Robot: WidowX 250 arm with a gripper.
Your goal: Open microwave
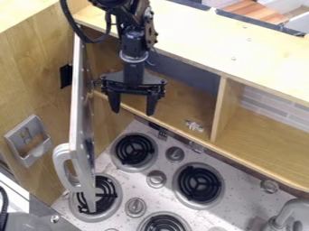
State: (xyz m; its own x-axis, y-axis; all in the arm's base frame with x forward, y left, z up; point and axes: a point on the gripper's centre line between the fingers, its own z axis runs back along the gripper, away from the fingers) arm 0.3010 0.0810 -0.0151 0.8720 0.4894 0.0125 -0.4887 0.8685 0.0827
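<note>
- Camera view: the black, angular tool (133, 111) hangs before the smooth wooden shelf (218, 108), its two blunt fingers spread wide, holding nothing.
- The microwave's flat, metallic door (77, 103) stands swung open left of the tool, its rounded, looped handle (59, 164) out over the stove's near left part.
- Black spiral burners (134, 149) and round metal knobs (156, 178) dot the speckled metal stove (166, 140).

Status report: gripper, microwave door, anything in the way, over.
Gripper open and empty, hanging by the cabinet opening. Microwave door swung open. Nothing seen blocking it; lower end shows over a burner.
</note>
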